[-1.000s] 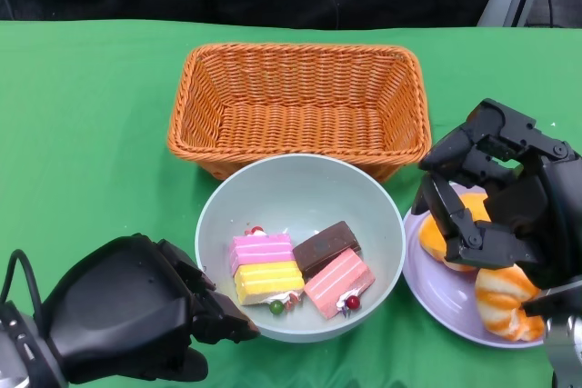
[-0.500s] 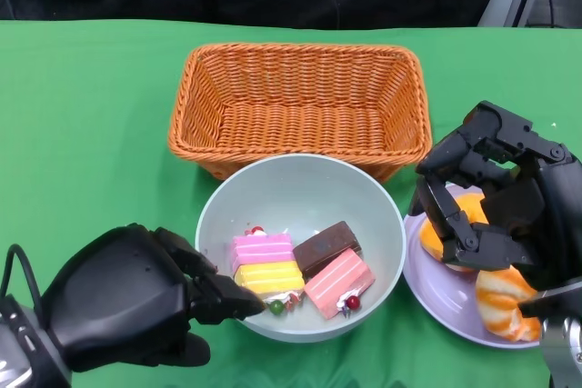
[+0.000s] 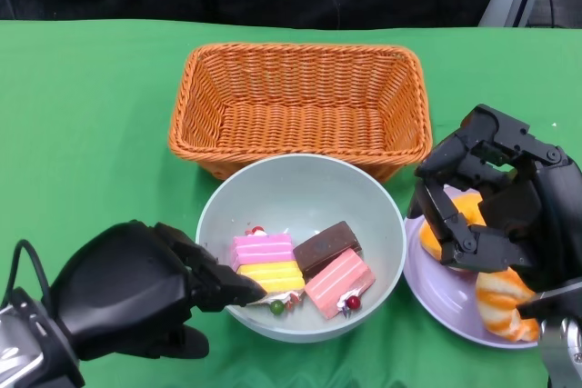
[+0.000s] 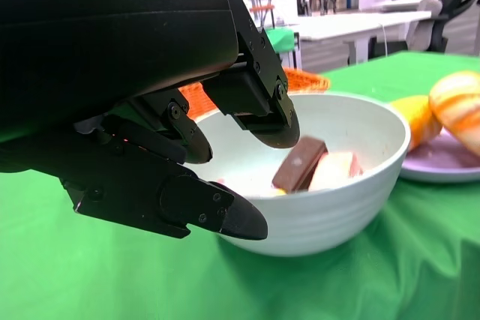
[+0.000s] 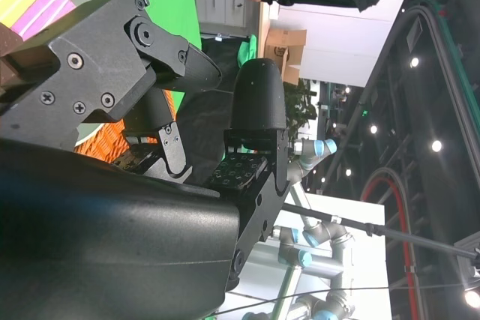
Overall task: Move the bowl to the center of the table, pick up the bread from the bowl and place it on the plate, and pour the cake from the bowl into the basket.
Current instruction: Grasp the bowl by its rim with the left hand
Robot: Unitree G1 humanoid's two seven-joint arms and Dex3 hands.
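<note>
The left hand [image 3: 136, 302] has edged over the bowl [image 3: 373, 215] rim.

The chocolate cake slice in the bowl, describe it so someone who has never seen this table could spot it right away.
Find the orange wicker basket on the green table; the pale bowl sits just in front of it. Four cake slices lie inside, and the chocolate cake slice is on the side nearer the purple plate, behind the pink slice. It is the only dark brown one.

- Bowl [image 3: 301, 206] just ahead of left hand [image 3: 136, 302] fingers [image 3: 223, 286]; cake pieces [image 3: 296, 268] inside.
- Basket [image 3: 300, 106] behind bowl.
- Plate [image 3: 436, 283] with bread [image 3: 505, 302] beneath right hand [image 3: 500, 202] fingers [image 3: 446, 215].
</note>
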